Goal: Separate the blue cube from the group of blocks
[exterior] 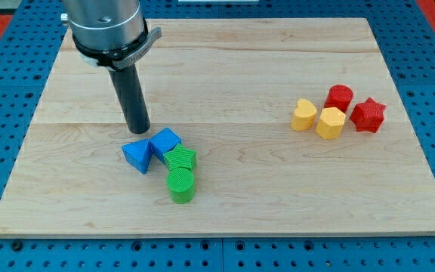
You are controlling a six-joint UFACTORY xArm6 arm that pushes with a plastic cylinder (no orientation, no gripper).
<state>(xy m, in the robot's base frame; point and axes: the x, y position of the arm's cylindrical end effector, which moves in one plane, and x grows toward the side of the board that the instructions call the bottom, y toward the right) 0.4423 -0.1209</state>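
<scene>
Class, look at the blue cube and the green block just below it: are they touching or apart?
Touching. In the camera view the blue cube and the upper green block meet with no wood showing between them. My tip sits just above the blue blocks.

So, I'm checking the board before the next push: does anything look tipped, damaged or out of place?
Nothing stands out. My tip sits just above the blue cube and blue triangular block, which huddle with two green blocks. The yellow and red blocks cluster at the view's right. All lie on the wooden board, none visibly damaged.

arm housing (110, 26) cut off by view's top; board (225, 219) fully visible.
</scene>
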